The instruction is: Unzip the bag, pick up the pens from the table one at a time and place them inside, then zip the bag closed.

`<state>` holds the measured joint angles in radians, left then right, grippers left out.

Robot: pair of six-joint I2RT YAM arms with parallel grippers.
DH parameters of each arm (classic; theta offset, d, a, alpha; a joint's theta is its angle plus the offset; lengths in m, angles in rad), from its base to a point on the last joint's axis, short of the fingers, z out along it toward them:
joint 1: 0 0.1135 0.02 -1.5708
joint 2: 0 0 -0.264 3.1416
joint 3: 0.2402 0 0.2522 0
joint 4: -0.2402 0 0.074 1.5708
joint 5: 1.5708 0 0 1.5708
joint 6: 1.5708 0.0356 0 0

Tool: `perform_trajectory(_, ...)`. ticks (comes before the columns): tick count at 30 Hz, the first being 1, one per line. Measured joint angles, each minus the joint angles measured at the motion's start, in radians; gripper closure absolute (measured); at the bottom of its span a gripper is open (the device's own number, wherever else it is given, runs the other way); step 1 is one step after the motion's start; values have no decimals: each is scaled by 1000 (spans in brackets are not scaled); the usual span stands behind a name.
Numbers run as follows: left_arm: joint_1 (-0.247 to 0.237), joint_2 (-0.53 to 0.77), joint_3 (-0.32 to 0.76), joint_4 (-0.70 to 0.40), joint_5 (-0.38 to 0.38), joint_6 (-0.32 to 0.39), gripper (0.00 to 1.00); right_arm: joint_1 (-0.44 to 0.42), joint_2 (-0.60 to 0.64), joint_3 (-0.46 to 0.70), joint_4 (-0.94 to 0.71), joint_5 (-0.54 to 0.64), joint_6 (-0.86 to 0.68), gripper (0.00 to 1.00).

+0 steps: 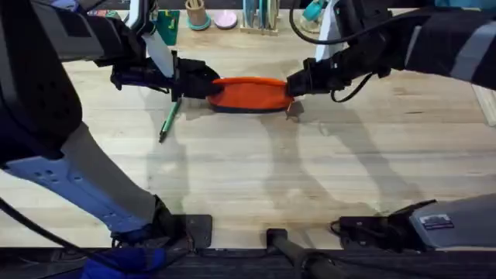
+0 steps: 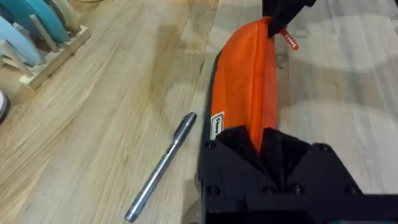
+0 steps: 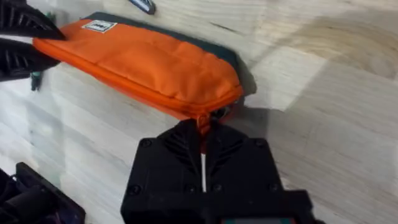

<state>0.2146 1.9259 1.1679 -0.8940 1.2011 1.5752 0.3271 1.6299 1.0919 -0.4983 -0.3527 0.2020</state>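
Grainy plank table (image 1: pixel 310 170); oblong orange fabric bag (image 1: pixel 249 93).

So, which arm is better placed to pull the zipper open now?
The right arm. Its fingers sit at the bag's end where the zipper pull is, shut on it. The left gripper grips the opposite end, so it can hold the bag steady.

— What colours are on the bag (image 1: pixel 249 93)?
— Bright orange fabric, a dark navy base, a small white label.
— And the pens?
— One green (image 1: pixel 169 120), one silvery grey (image 2: pixel 163 166). The table (image 1: pixel 256 178) is pale wood with grain.
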Motion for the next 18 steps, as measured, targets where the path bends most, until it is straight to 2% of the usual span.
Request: perform_trajectory(18, -1, 0, 0, 1, 0, 0, 959, 0, 0, 82, -109, 8, 0, 970)
